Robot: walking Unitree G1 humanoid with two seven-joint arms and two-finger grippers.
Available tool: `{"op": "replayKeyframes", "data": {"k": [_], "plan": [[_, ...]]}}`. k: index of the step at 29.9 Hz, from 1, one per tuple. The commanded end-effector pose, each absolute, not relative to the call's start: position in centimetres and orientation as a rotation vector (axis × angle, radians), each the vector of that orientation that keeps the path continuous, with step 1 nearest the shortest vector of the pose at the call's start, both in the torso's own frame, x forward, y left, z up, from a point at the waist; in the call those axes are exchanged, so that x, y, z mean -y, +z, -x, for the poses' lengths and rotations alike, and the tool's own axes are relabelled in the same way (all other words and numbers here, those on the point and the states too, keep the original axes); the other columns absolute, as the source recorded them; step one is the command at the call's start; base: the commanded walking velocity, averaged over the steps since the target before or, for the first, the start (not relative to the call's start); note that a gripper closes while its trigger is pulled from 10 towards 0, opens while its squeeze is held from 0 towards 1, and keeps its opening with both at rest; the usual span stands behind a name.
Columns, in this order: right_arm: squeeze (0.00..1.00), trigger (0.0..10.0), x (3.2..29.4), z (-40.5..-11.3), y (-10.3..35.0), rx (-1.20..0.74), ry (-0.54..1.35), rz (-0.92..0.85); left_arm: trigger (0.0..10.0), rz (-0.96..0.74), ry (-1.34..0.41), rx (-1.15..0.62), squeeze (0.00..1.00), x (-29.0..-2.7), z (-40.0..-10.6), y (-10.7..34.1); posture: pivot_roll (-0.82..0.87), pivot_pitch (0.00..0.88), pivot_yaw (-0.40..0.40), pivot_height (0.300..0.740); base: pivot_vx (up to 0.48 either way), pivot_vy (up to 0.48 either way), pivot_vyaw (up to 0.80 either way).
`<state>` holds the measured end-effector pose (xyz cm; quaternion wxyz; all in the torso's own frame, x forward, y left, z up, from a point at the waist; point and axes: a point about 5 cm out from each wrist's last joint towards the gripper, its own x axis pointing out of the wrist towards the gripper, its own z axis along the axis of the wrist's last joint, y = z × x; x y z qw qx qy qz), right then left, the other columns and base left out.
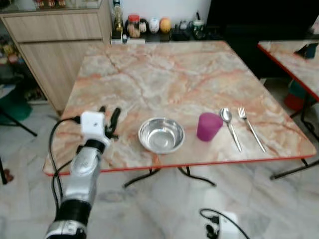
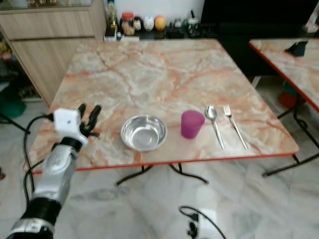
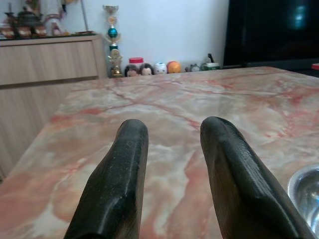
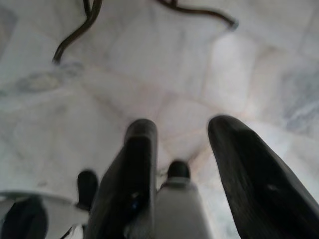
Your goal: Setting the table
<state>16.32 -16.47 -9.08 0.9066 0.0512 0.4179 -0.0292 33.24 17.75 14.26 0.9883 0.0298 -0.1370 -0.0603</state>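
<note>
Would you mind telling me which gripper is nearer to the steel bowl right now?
The left. The left gripper hovers open over the table just beside the steel bowl, on its left. The right gripper hangs open below the table's height, pointing at the floor.

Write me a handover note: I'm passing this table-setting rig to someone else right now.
Left gripper: open, empty, over the table near its front edge, left of the bowl.
Right gripper: open, empty, hanging over the floor.
Laid along the front edge, left to right: bowl, purple cup, spoon, fork.
Left: nothing held; check whether more items are needed.
</note>
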Motion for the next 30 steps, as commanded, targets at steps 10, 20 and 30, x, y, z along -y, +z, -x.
{"op": "replayKeyframes", "data": {"k": [10, 20, 30], "plan": [[0.0, 10.0, 17.4, -15.77, -9.26, -0.882, -0.071, -0.084, 10.0, -0.065, -0.153, 0.254, 0.0, -17.05, -33.22, 13.96, 0.1, 0.0, 0.001, 0.74, 0.0, 0.0, 0.0], [0.0, 10.0, 17.4, -15.76, -9.27, -0.883, -0.071, -0.083, 10.0, -0.072, -0.162, 0.251, 0.0, -17.14, -33.11, 13.88, 0.1, 0.0, 0.0, 0.74, 0.0, -0.357, 0.0], [0.0, 10.0, 17.39, -15.77, -9.27, -0.883, -0.071, -0.084, 10.0, -0.044, -0.152, 0.234, 0.0, -17.3, -33.26, 13.74, 0.09, 0.0, 0.001, 0.74, 0.0, -0.038, 0.0]]}}
